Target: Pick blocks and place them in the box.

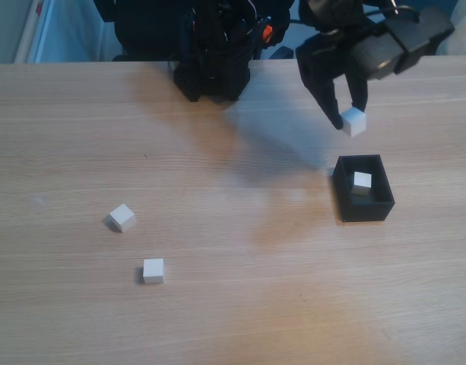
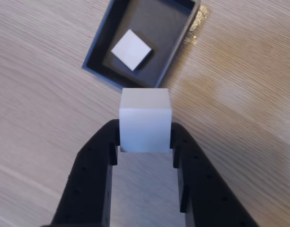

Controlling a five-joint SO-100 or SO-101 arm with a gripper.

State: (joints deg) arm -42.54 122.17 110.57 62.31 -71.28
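Note:
My black gripper (image 1: 348,122) is shut on a white block (image 1: 355,121) and holds it in the air just behind the black box (image 1: 366,209) in the fixed view. In the wrist view the held block (image 2: 145,120) sits pinched between both fingers of the gripper (image 2: 145,142), with the box (image 2: 100,52) ahead of it. One white block (image 1: 362,182) lies inside the box, also seen from the wrist as a block (image 2: 131,49) on the box floor. Two more white blocks (image 1: 122,217) (image 1: 153,271) rest on the table at the left.
The arm's black base (image 1: 213,72) stands at the table's far edge. The wooden table (image 1: 255,304) is bare in front and between the loose blocks and the box.

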